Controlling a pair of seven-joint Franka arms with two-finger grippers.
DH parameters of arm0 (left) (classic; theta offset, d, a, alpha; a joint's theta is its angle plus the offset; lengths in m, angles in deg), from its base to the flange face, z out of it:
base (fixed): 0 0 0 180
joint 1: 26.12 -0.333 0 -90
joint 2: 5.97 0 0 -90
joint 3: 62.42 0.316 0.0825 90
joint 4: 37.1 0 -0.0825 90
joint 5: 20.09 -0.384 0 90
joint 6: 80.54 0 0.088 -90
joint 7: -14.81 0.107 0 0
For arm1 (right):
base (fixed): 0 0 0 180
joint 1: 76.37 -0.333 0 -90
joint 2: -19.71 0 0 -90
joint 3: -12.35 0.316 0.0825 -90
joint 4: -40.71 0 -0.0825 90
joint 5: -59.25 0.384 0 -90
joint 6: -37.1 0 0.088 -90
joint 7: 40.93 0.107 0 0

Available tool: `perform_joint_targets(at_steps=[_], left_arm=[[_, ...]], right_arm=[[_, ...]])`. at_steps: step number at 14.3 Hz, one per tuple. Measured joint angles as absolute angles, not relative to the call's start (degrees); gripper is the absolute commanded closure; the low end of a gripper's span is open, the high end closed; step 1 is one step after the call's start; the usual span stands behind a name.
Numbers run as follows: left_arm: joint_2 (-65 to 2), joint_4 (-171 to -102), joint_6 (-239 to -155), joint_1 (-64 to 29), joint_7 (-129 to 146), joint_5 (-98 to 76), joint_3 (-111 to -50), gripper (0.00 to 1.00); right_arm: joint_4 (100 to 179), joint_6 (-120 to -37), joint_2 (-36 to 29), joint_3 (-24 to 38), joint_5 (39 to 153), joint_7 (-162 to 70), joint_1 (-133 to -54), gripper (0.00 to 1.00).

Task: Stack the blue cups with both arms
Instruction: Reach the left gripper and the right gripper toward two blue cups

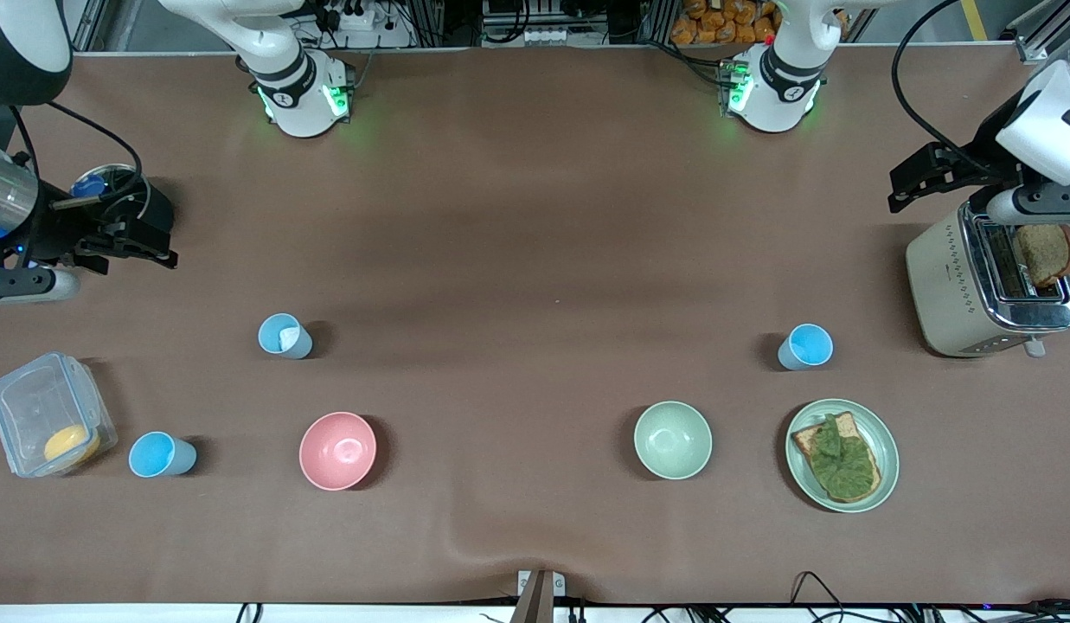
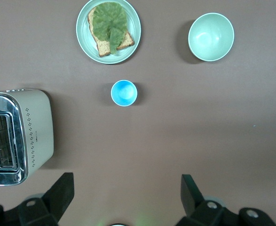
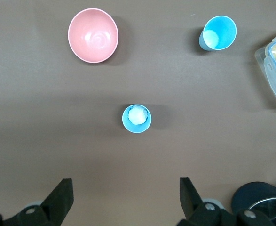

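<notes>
Both grippers hang released: the left gripper (image 2: 126, 197) over bare table above a blue cup (image 2: 124, 92), the right gripper (image 3: 125, 197) above a white-lined cup (image 3: 137, 118). A third cup (image 1: 161, 455) stands apart beside the clear container (image 1: 50, 414), so nothing is stacked yet.

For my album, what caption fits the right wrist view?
Open right end effector hovering over a blue cup, with pink bowl and second blue cup nearby.
</notes>
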State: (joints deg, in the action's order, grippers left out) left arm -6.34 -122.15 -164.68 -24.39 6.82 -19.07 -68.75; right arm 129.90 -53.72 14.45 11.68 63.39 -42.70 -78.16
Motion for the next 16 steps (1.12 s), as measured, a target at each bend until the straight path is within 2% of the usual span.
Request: perform_joint_targets(at_steps=[9, 16], left_arm=[[-6.4, -122.4, -164.7, -24.2, 7.0, -19.1, -70.5, 0.0], [-7.7, -128.3, -166.5, -24.4, 9.5, -20.8, -70.6, 0.0]], right_arm=[[129.7, -53.8, 14.5, 12.5, 63.4, -42.7, -78.6, 0.0], [129.5, -53.8, 14.5, 12.5, 63.4, -42.7, -78.9, 0.0]])
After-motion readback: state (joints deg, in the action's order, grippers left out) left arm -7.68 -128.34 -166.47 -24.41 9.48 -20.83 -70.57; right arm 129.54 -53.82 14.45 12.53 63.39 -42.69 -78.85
